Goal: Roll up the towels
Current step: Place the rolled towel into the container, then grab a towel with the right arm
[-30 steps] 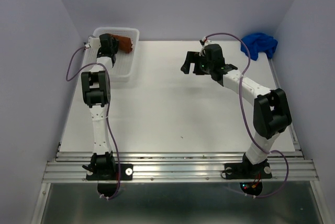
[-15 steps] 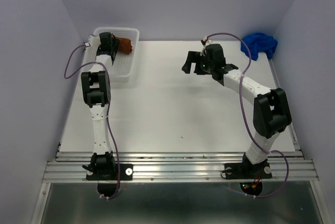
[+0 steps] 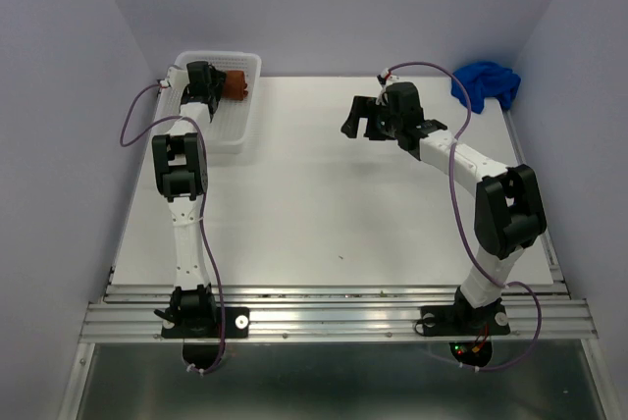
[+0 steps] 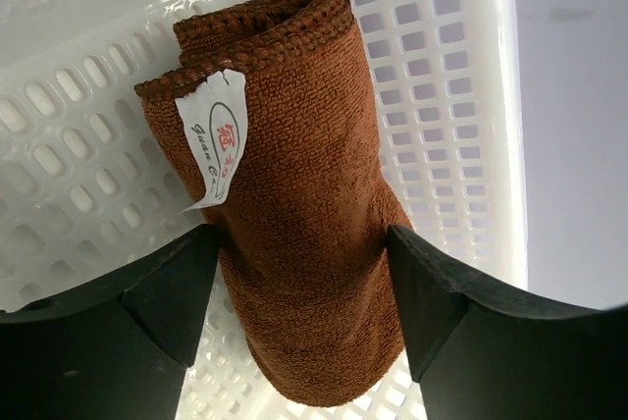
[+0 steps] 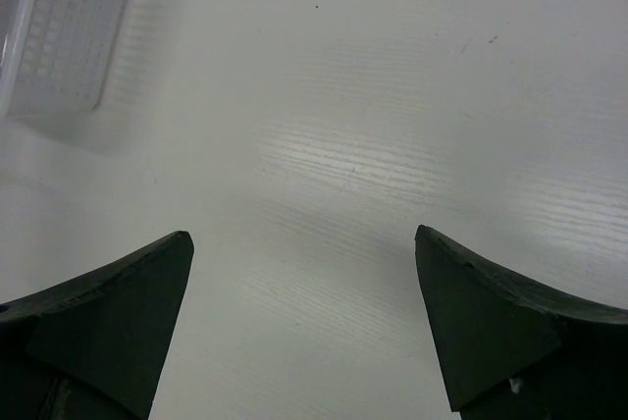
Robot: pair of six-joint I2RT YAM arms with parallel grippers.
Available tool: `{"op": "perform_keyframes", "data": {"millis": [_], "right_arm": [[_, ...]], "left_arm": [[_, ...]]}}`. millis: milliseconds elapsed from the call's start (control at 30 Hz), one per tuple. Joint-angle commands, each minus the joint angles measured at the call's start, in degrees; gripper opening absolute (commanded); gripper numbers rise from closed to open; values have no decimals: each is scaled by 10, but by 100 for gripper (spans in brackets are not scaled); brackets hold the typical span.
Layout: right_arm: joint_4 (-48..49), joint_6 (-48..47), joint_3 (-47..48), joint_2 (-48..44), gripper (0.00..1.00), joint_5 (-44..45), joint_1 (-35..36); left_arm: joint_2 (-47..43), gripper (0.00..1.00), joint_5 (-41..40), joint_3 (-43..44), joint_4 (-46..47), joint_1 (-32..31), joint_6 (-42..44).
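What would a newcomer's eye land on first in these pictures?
Probably the rolled brown towel, lying in the white basket at the table's far left corner, between the fingers of the left gripper. Next, the bright blue towel, crumpled and unrolled at the far right corner. The right gripper hangs open over the table between them.

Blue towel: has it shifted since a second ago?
No. The blue towel lies bunched at the same far right corner of the table.
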Motion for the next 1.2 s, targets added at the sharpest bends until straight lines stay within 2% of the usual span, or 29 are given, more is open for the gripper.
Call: {"op": "perform_keyframes", "data": {"millis": [0,67,133,567,733,900,967,1067,1100,1167], "right_arm": [[11,2,14,-5,100,-15,-4],[11,1,14,-5,100,-21,-4],[11,1,15,-4,100,-26,-4],[11,-5,26,-7,100,-49,-4],[10,13,35,-15,100,18,-9],[-29,53,71,-7,100,157,-55],[-77,77,122,21,100,182,-109],[-133,74,194,73,100,226,-165],[-140,47,213,88,100,259,-175],[-147,17,277,143,100,333,-201]], "left_arm": [[-61,82,3,20,-1,-1,20],[-67,86,11,18,-3,-1,22],[-75,98,25,16,-7,-1,24],[-176,99,62,-4,-36,-2,66],[-250,99,84,-5,-105,-1,117],[-324,99,83,-14,-215,0,176],[-364,99,71,-50,-255,-1,194],[-409,99,53,-151,-236,-1,207],[-433,99,56,-196,-226,-1,210],[-458,99,61,-232,-218,-3,213]]}}
